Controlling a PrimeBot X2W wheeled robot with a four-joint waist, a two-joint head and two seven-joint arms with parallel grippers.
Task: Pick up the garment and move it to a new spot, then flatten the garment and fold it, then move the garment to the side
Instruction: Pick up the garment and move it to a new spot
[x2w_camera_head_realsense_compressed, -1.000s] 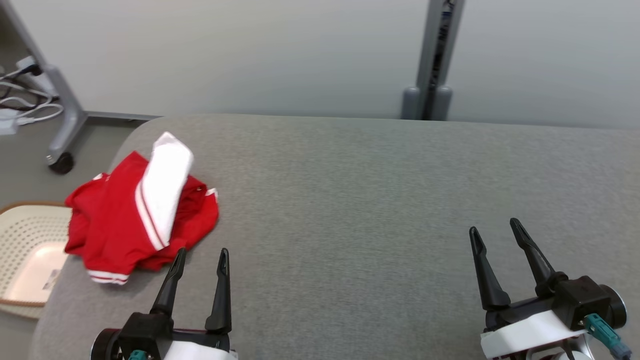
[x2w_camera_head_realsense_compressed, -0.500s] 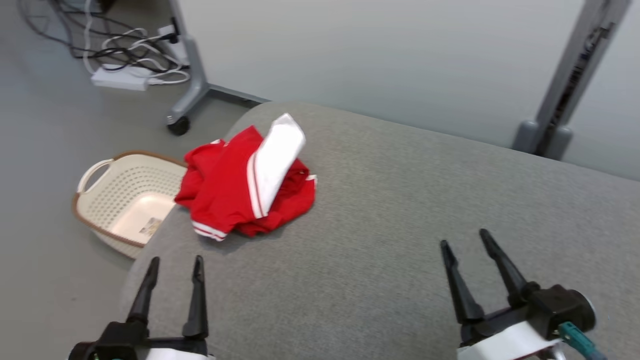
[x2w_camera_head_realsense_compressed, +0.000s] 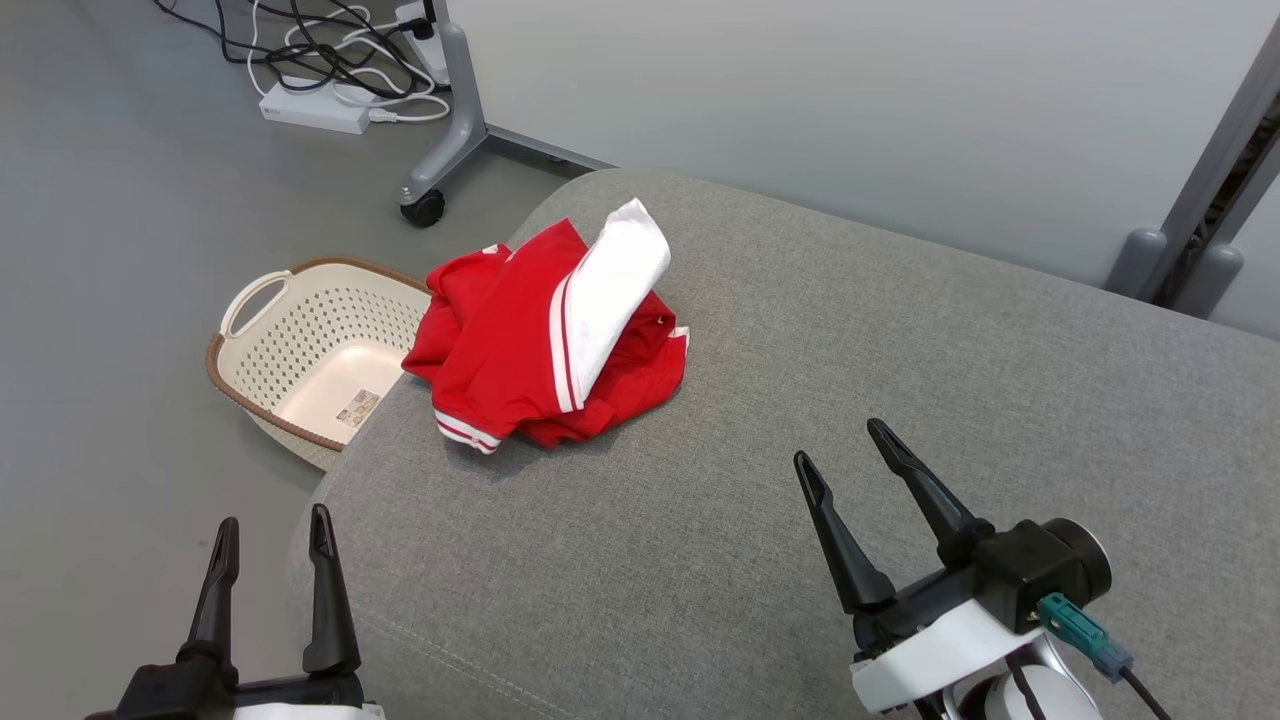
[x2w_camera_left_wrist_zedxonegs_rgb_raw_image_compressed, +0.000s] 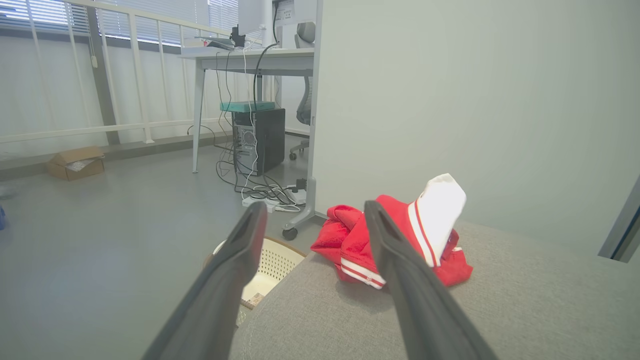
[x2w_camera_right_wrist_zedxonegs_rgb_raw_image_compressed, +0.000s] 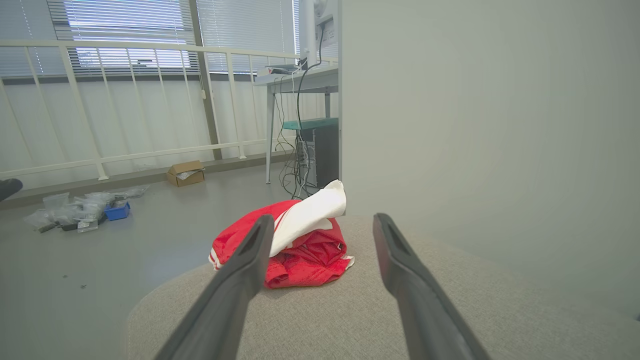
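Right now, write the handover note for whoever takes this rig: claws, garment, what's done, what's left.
Left claw: open, empty, by the near left corner of the grey padded table.
Right claw: open, empty, over the table, short of the garment.
Garment: red and white, crumpled in a heap at the table's left edge, beside the basket on the floor.
Done: no step yet.
Left: pick up, move, flatten, fold, set aside.
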